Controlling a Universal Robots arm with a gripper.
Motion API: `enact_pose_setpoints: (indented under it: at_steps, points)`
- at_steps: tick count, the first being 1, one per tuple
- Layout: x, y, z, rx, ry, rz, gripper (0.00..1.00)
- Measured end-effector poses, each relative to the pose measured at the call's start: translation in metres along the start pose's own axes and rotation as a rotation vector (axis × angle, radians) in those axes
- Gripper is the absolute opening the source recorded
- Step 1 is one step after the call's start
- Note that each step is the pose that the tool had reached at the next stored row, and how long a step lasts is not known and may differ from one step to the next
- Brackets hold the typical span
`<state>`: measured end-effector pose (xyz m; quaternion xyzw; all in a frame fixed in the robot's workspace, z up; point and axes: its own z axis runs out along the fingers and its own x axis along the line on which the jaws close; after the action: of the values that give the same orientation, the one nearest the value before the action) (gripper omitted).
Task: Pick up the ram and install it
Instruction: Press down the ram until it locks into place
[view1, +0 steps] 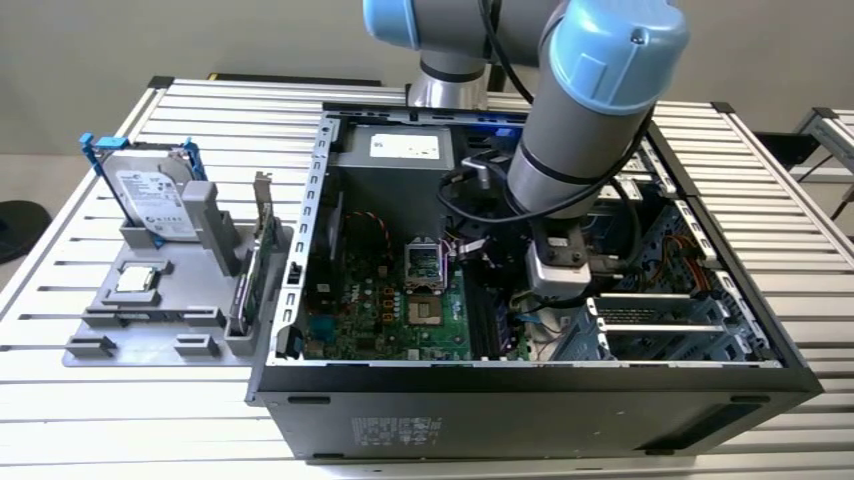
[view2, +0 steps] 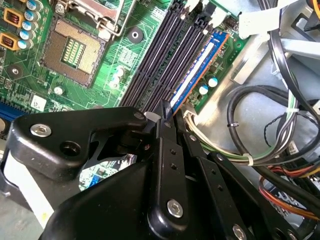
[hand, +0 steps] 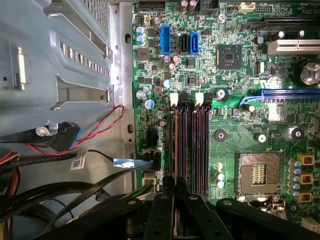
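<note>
**Ram at the slot inside the open computer case**

Slatted metal covers the table (view1: 747, 180) in the exterior view, where an open computer case (view1: 534, 395) lies on its side with the green motherboard (view1: 387, 320) facing up. Toward the exterior view's left of the case, a grey holder (view1: 147, 300) carries a silver hard drive (view1: 150, 195) with blue rails standing upright, and a card with a metal bracket (view1: 264, 250) stands at its edge. The arm (view1: 587, 120) reaches down into the case, its gripper (view1: 541, 300) low beside the motherboard.

In the second wrist view, the ram (view2: 197, 70), a thin stick showing a blue and white edge, stands in the outermost of the dark memory slots (view2: 160, 55). The black gripper (view2: 164, 116) has its jaws drawn narrow, pinching the stick near its middle. Cables (view2: 260, 130) loop just beside it.

In the first wrist view, the gripper (hand: 175, 187) sits over the middle of the slots (hand: 189, 145), with the processor socket (hand: 260, 172) nearby.
</note>
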<state>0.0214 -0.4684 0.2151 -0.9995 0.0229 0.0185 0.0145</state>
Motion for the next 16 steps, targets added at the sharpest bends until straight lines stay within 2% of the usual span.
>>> enact_pose_setpoints:
  at_steps: [4,9,16]
  points:
    - [-0.0005,0.0001,0.003,0.0008,-0.0002,-0.004,0.0]
    - [-0.0012,0.0001,0.0032,0.0035,-0.0009,-0.023,0.0]
    - [-0.0012,0.0002,0.0033,0.0033,-0.0011,-0.024,0.0]
